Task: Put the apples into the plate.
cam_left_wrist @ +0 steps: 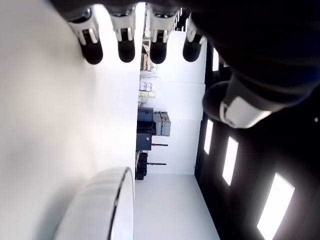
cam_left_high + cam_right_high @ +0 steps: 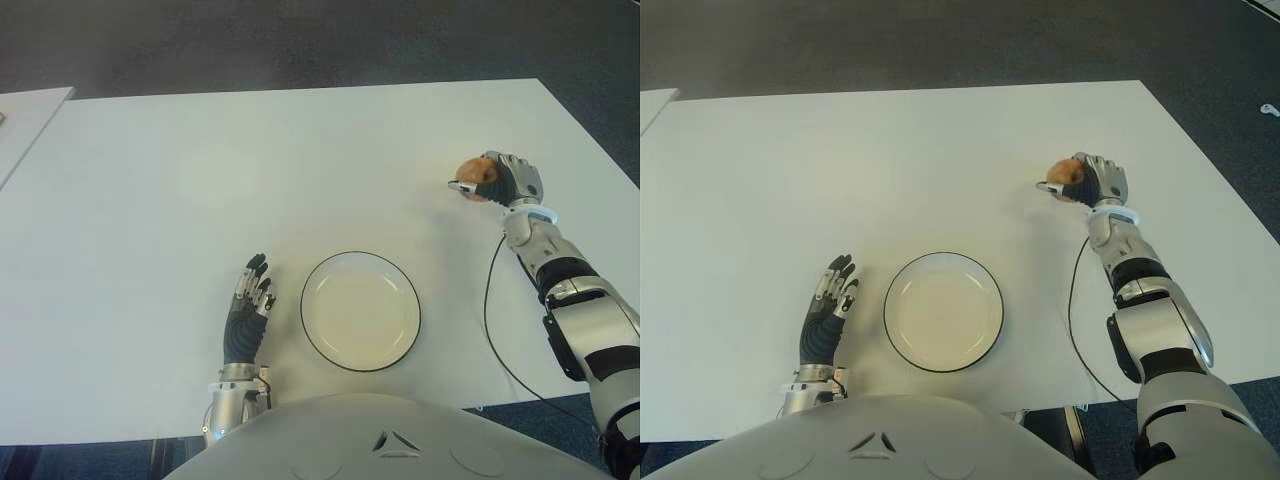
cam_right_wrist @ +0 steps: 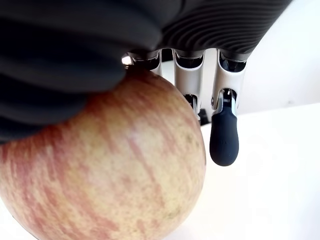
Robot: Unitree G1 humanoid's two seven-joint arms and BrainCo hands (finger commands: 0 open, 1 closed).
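A red-yellow streaked apple (image 2: 474,172) is at the right side of the white table, well beyond and right of the plate. My right hand (image 2: 497,179) has its fingers curled around the apple (image 3: 107,165); the wrist view shows it filling the palm. The white plate (image 2: 327,345) with a thin dark rim lies near the table's front edge, with nothing on it. My left hand (image 2: 247,305) shows just left of the plate, fingers (image 1: 126,45) stretched out and holding nothing. The plate's rim (image 1: 117,205) shows in the left wrist view.
A black cable (image 2: 492,320) runs from my right forearm down over the table's front edge, right of the plate. A second white table's corner (image 2: 25,120) shows at the far left. Dark carpet lies beyond the table's far edge.
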